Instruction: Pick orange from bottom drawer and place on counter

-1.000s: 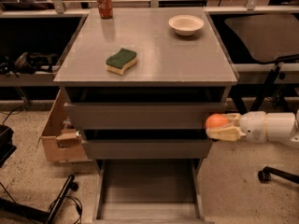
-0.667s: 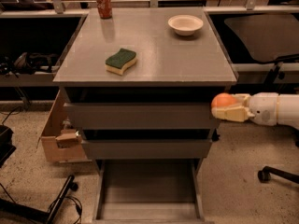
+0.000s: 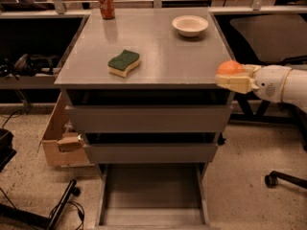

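Note:
My gripper (image 3: 229, 75) is at the right front corner of the counter (image 3: 158, 49), at about the level of its top. It is shut on the orange (image 3: 229, 68), a small round orange fruit that shows above the pale fingers (image 3: 236, 82). The white arm reaches in from the right edge. The bottom drawer (image 3: 152, 195) is pulled out at the foot of the cabinet and its flat grey floor is bare. The two wider drawers above it stand slightly open.
On the counter lie a green and yellow sponge (image 3: 123, 63), a white bowl (image 3: 190, 25) and a red soda can (image 3: 106, 3). A cardboard box (image 3: 58, 138) stands left of the cabinet. A chair base (image 3: 283, 178) is on the floor at the right.
The gripper has risen with the orange from the level of the middle drawer to the counter's top edge, staying at the right front corner.

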You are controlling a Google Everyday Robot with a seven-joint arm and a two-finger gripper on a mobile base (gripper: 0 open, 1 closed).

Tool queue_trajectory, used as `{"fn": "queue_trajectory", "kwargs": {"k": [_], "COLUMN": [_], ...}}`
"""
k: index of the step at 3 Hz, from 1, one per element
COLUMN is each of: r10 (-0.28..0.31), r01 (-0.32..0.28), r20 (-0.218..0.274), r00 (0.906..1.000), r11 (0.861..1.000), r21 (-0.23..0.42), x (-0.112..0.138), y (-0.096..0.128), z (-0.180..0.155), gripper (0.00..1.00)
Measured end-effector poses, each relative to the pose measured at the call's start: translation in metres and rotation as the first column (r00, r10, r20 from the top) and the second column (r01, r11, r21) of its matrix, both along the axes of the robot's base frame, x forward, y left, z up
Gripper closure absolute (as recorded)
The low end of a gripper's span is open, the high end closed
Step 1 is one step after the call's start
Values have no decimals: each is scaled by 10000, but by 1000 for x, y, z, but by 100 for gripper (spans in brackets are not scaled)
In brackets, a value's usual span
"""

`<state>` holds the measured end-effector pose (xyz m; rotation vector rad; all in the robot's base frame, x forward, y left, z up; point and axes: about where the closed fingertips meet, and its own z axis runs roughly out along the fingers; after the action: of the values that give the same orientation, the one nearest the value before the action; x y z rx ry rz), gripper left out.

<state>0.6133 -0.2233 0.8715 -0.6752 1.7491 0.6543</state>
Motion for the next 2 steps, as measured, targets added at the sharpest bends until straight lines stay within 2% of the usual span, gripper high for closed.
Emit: {"fn": "queue_trajectory", "kwargs": {"k": [1, 2], "r10": [-622, -929], "r01": [602, 920], "r20": [835, 1337], "r00": [9946, 9867], "r11": [9979, 9957], "r21": [255, 129], "x": [22, 63], "y": [22, 50], "z": [26, 30], "gripper": [100, 100]}}
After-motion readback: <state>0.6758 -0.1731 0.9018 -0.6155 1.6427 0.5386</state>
